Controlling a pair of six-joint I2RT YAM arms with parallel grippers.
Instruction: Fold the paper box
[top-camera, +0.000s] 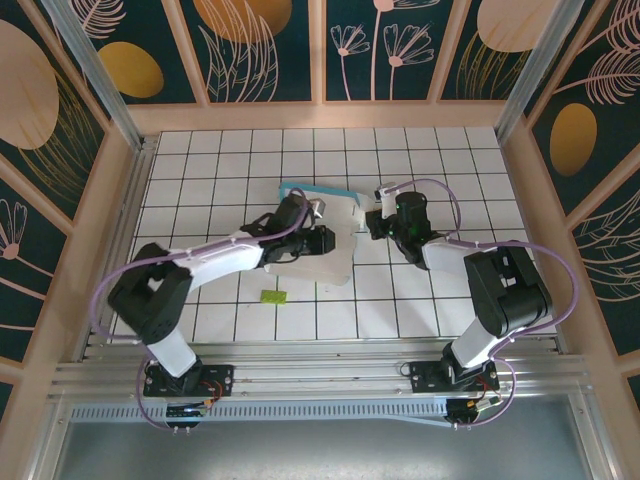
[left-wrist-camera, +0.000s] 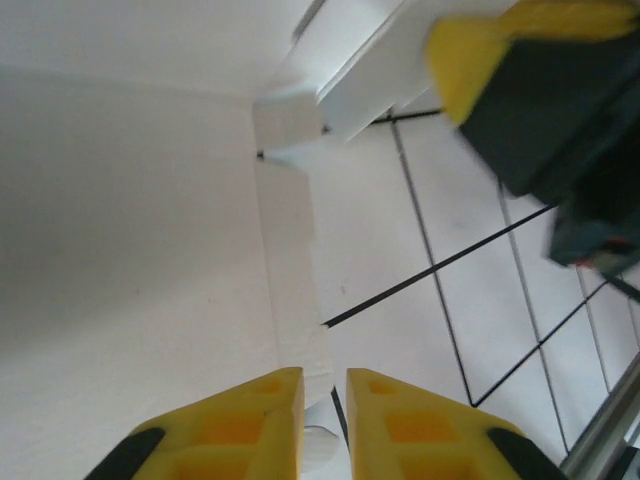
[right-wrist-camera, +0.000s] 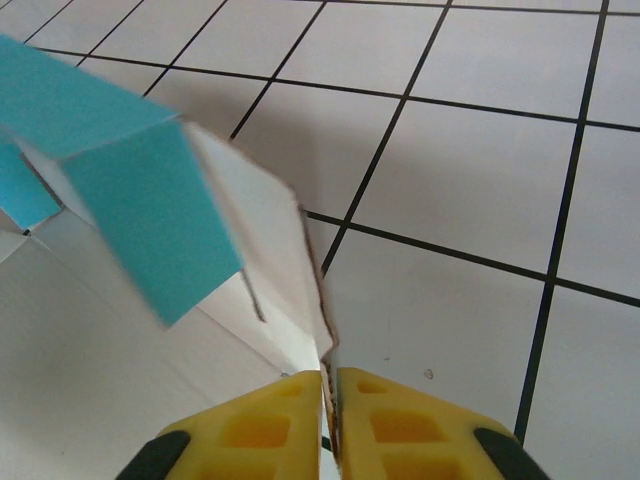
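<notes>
Box (top-camera: 342, 262): mid-table, slightly toward the far edge, white face up, teal flap (right-wrist-camera: 150, 230) raised.
Left gripper (top-camera: 328, 240): arm stretched low across the box, jaws nearly closed but empty above it.
Right gripper (right-wrist-camera: 329, 420): clamped on the right flap's edge.
Table (top-camera: 420, 300): tiles show on all sides of the box.

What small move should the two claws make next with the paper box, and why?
Probably the right claw should swing its pinched flap inward over the white panel while the left claw anchors another edge: only the right claw looks shut on the paper box, which lies mostly unfolded.
</notes>
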